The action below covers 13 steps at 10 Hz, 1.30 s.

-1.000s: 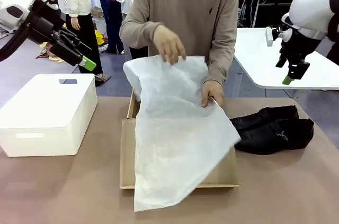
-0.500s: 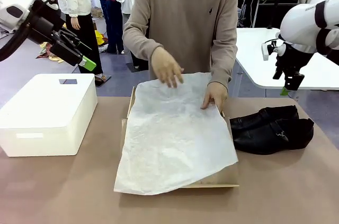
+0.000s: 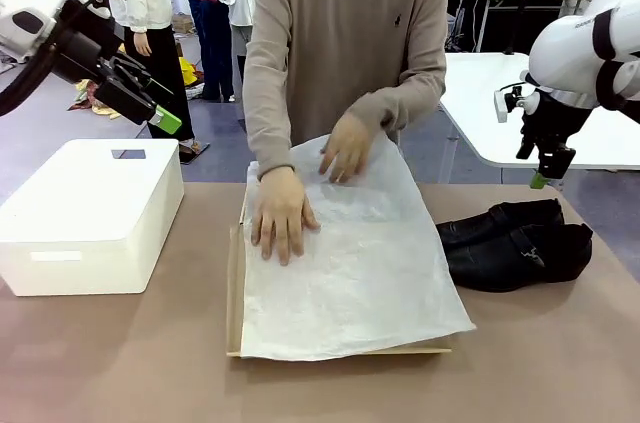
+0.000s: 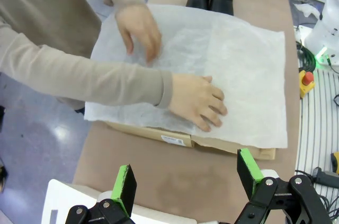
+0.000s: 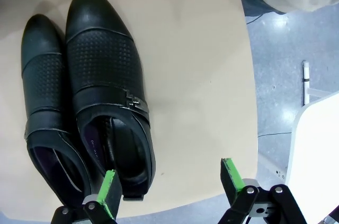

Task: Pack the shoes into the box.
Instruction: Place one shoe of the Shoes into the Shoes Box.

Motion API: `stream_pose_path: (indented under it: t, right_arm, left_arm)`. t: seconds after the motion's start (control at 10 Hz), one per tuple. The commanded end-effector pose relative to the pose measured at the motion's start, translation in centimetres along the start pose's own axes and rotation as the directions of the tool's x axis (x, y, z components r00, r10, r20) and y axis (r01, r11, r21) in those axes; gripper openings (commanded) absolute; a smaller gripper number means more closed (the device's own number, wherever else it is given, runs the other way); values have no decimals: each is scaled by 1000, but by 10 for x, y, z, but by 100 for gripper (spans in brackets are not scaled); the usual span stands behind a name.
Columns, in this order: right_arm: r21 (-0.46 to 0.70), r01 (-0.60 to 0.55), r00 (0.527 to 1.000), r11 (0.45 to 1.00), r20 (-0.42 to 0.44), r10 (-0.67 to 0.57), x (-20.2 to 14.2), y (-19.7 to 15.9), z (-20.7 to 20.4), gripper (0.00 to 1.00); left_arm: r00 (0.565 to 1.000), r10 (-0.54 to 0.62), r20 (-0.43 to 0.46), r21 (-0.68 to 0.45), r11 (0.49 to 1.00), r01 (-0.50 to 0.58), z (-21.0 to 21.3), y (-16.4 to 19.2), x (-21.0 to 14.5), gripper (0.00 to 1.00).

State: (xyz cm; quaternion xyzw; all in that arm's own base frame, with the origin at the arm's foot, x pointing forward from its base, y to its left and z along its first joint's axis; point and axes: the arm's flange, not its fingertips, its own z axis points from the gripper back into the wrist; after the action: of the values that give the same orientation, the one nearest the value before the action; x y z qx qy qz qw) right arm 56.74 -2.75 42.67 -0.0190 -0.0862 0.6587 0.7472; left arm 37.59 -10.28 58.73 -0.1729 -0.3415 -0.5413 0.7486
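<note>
The shoes (image 3: 515,248) lie side by side on the table to the right of the box (image 3: 234,288), glossy black with pointed toes. A white tissue sheet (image 3: 350,263) covers the tan box almost entirely. The person presses it flat with one hand (image 3: 282,218) and lifts its far edge with the other hand (image 3: 347,148). My left gripper (image 3: 160,118) hangs open high at the left, above the white bin. In the left wrist view the left gripper (image 4: 186,167) looks across at the box (image 4: 233,146). My right gripper (image 3: 542,175) hovers open above the shoes (image 5: 106,86), which lie under the right gripper (image 5: 169,173).
A white plastic bin (image 3: 90,213) without a lid stands on the left of the table. Behind the right arm is a white table (image 3: 490,113). The brown tabletop (image 3: 120,363) is bare in front of the box. Other people stand far back at the left.
The person has lowered the tissue sheet from the air and spread it flat over the box, moving both hands. My right gripper has turned and dropped a little over the shoes. The left arm is still.
</note>
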Motion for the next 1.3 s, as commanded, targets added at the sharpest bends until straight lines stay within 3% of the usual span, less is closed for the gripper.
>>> stream_pose_path:
  t: [0.0, 1.2]
  right_arm:
    - [-6, 0, 1000, 1000, 1, 0, -1, -1, 2, 100]
    - [13, -40, 999, 999, -2, 40, -8, 0, -38, 100]
  left_arm:
    - [1000, -11, 14, -9, 1000, 11, 1, 1, -1, 100]
    - [1000, -11, 14, -9, 1000, 11, 1, 1, -1, 100]
